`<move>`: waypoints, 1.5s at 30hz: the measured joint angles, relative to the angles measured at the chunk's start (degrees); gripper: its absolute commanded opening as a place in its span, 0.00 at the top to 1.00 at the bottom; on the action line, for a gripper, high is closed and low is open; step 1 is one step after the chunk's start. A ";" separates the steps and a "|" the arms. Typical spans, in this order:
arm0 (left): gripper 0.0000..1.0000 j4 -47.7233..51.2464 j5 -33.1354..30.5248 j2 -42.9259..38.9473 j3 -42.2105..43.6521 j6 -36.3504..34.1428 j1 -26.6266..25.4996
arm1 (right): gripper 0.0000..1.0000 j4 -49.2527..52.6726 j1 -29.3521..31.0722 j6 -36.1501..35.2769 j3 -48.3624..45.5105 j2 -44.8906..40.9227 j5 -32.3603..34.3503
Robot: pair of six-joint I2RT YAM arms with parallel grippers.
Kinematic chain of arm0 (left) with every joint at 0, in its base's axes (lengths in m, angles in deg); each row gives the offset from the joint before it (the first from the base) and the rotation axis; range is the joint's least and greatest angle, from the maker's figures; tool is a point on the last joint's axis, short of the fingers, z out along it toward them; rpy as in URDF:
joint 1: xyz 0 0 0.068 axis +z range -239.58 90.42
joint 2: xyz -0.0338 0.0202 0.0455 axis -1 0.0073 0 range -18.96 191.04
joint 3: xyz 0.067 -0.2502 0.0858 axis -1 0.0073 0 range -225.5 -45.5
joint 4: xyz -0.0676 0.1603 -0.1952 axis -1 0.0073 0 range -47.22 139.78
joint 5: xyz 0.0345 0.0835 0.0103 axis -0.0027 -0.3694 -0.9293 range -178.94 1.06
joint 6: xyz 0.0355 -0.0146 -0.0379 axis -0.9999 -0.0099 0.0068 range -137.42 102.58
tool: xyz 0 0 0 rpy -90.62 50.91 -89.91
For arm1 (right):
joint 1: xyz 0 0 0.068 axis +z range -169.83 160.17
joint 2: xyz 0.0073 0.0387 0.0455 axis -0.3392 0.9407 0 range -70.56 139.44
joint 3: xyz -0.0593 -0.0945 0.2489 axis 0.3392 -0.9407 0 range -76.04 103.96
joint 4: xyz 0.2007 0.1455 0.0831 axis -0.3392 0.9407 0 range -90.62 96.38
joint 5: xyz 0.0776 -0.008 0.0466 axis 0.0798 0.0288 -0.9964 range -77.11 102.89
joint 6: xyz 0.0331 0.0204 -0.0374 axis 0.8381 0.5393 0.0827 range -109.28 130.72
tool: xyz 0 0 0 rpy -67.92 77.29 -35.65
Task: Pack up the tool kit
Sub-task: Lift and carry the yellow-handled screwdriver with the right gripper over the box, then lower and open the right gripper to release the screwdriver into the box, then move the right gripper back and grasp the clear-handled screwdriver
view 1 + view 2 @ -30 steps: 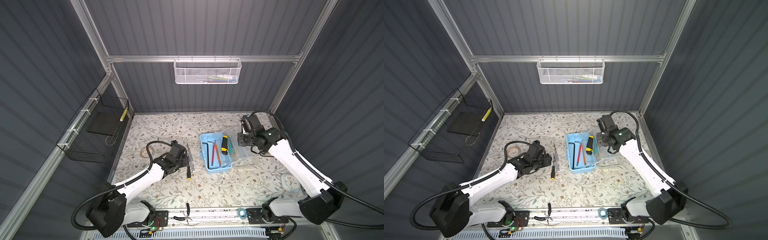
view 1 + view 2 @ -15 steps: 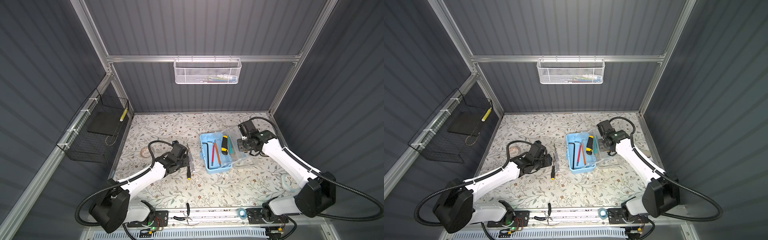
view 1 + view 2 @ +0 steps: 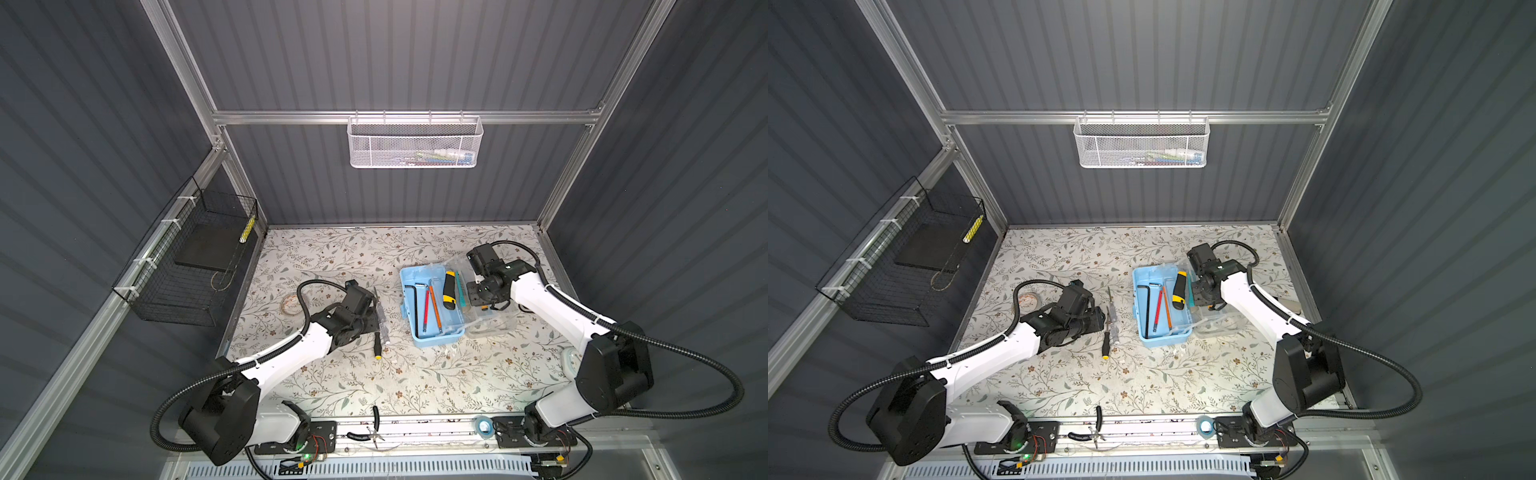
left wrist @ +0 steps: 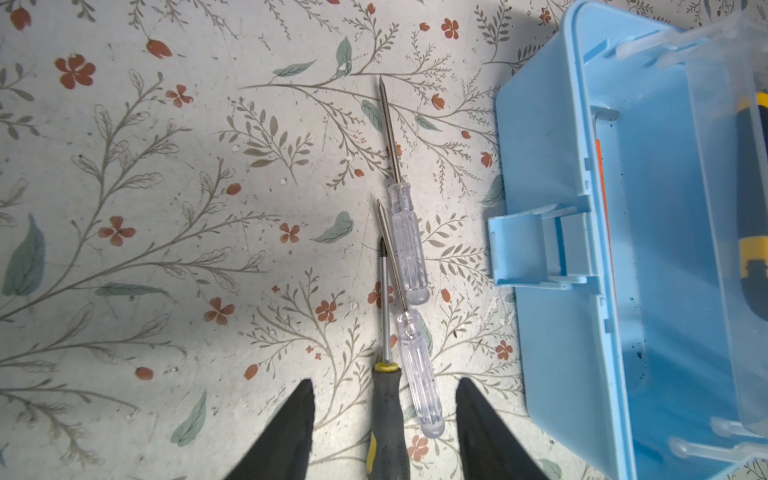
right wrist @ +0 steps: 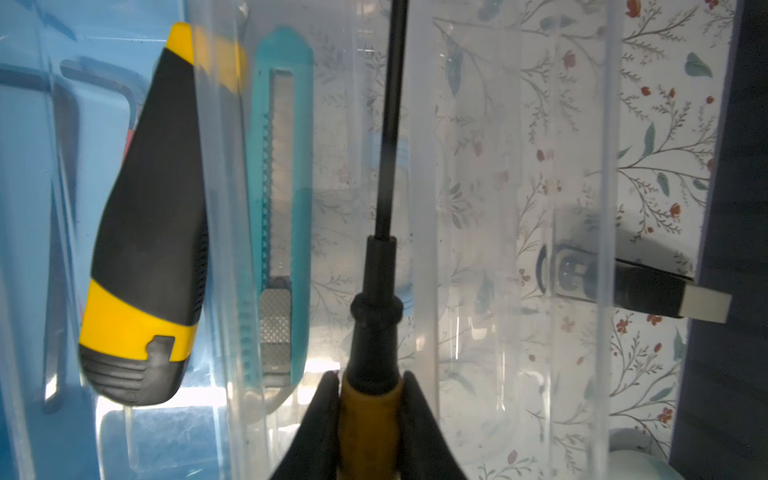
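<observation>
Blue case (image 3: 434,340): hex key (image 3: 415,303), yellow-black knife (image 3: 449,291) inside | left claw (image 4: 384,382) wide | right claw (image 5: 370,376) grips screwdriver (image 5: 376,291)

Your left arm (image 3: 291,353) stretches low toward the middle, and your left gripper (image 4: 384,382) points down with its jaws standing apart and empty. Your right arm (image 3: 552,303) reaches forward and inward, and your right gripper (image 5: 370,376) has its jaws pressed tight on a screwdriver (image 5: 376,291) handle.

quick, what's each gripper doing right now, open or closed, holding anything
Left gripper: open, holding nothing.
Right gripper: closed on a screwdriver with a yellow-and-black handle and black shaft.
</observation>
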 measured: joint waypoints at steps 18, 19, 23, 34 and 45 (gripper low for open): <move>0.44 0.70 -1.49 -0.07 -0.02 -0.90 0.00 | 0.53 3.43 6.56 4.31 11.93 -5.14 -2.56; 0.44 0.87 -1.49 -0.13 -0.02 -0.90 0.00 | 0.55 3.32 7.89 5.01 13.07 -5.90 -2.82; 0.44 1.68 -1.49 -1.29 0.02 -0.87 0.00 | 0.61 1.57 14.27 8.46 15.43 -6.99 -4.20; 0.45 2.03 -2.27 -11.54 5.03 0.57 0.00 | 0.65 -4.72 26.32 15.58 15.50 4.48 -11.13; 0.45 -0.09 -0.68 -12.48 11.28 4.83 0.00 | 0.67 -7.43 30.53 16.92 19.54 22.84 -15.61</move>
